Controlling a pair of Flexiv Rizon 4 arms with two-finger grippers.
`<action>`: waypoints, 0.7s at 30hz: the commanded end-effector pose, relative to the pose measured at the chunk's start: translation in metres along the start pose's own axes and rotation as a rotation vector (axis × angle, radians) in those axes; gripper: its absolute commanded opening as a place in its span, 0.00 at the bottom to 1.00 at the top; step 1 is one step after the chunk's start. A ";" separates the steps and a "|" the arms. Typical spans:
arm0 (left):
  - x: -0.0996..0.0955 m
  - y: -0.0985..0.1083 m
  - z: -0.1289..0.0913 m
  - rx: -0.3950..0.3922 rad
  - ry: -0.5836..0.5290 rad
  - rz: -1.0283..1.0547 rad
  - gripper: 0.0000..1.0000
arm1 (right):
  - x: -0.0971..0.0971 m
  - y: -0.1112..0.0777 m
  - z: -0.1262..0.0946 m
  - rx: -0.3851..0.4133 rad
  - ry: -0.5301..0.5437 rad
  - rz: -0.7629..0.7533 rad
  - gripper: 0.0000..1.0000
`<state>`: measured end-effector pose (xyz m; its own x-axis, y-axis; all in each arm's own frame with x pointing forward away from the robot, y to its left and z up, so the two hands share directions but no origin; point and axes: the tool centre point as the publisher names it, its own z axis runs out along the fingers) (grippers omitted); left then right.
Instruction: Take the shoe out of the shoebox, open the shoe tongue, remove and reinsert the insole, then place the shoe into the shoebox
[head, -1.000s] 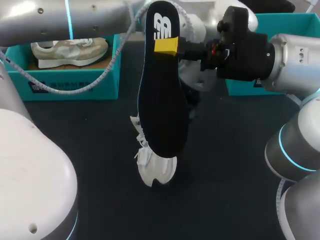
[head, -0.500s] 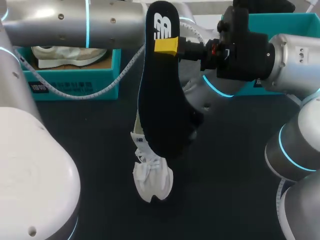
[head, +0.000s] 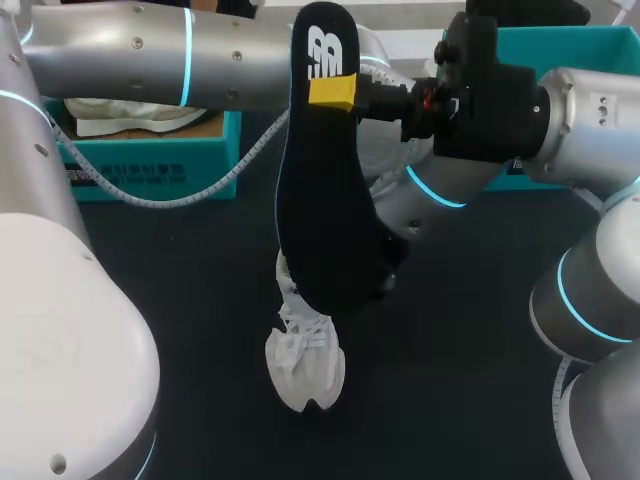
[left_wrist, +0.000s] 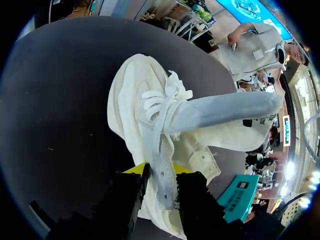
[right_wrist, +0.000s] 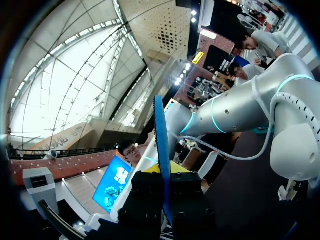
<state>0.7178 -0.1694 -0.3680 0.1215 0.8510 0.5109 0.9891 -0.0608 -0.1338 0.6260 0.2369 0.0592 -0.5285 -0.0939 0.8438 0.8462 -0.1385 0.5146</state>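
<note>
The right gripper is clamped on the insole, which is pinched flat between its fingers near one end. From there the insole sticks out well past them, roughly flat above the table.

The left gripper is closed on a pale strip of the shoe, gripped from both sides just behind the laces. The rest of the shoe lies ahead of these fingers on the table, toe pointing away from them. In the head view these fingers are hidden behind the insole, and the toe is seen under the insole's lower end.

The left arm is stretched past the middle, behind the insole. A teal box holding a second shoe stands well apart from both pairs of fingers, under the left arm. A second box is seen behind the right arm
</note>
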 end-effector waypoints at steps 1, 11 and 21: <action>0.017 0.001 -0.009 -0.002 -0.099 -0.017 1.00 | 0.000 -0.001 0.004 -0.004 0.000 0.000 0.00; 0.044 0.016 -0.057 -0.031 -0.458 -0.115 1.00 | 0.000 -0.001 0.004 -0.004 0.000 0.000 0.00; 0.079 0.038 -0.106 -0.134 -0.754 -0.191 1.00 | 0.000 -0.001 0.004 -0.004 0.000 0.000 0.00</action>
<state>0.7758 -0.1900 -0.2608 -0.0781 0.9863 0.1456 0.9968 0.0800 -0.0075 0.6260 0.2369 0.0592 -0.5285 -0.0938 0.8437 0.8462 -0.1385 0.5146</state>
